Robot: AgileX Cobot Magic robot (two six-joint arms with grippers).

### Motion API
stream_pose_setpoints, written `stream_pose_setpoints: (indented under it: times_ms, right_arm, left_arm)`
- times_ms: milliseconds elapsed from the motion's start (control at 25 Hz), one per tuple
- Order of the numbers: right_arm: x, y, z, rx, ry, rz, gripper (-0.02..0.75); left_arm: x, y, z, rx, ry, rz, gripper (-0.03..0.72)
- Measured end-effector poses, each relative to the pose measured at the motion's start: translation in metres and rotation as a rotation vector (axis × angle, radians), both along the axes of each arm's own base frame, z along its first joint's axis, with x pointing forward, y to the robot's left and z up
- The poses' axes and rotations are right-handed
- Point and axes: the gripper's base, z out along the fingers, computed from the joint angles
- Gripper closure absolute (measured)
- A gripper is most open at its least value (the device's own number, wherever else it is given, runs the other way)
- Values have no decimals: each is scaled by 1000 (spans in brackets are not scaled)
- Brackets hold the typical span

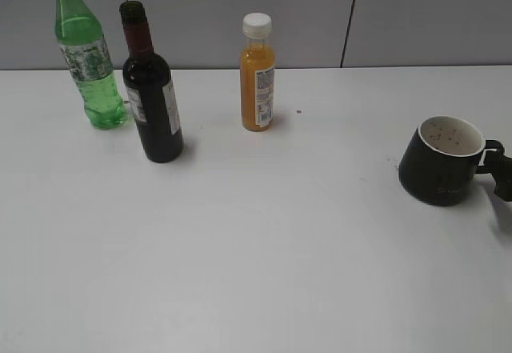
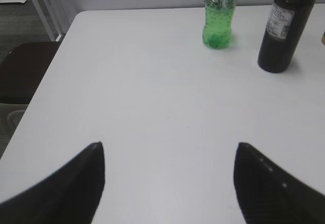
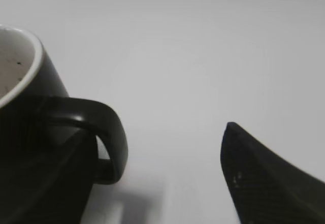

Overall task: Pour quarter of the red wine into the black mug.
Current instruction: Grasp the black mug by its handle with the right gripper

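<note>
The red wine bottle (image 1: 154,113), dark glass with a dark red foil neck and a white label, stands upright at the back left; it also shows at the top right of the left wrist view (image 2: 282,36). The black mug (image 1: 438,169) with a white inside stands at the right, handle pointing right. In the right wrist view the mug (image 3: 30,117) fills the left side. My right gripper (image 3: 157,132) is open, its fingers either side of the handle (image 3: 112,132); in the exterior view it (image 1: 502,173) shows at the right edge. My left gripper (image 2: 169,144) is open and empty above bare table, short of the bottles.
A green plastic bottle (image 1: 88,57) stands left of the wine, close to it, and shows in the left wrist view (image 2: 219,16). An orange juice bottle (image 1: 258,77) with a white cap stands right of the wine. The table's left edge (image 2: 45,76) has a chair beyond it.
</note>
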Motion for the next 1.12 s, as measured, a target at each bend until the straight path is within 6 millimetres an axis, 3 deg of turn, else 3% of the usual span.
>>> stream_pose_setpoints:
  times_ms: [1120]
  right_arm:
    - [24,2,-11,-8,-19,43,164]
  left_arm:
    - [0,0,0,0,0,0,99]
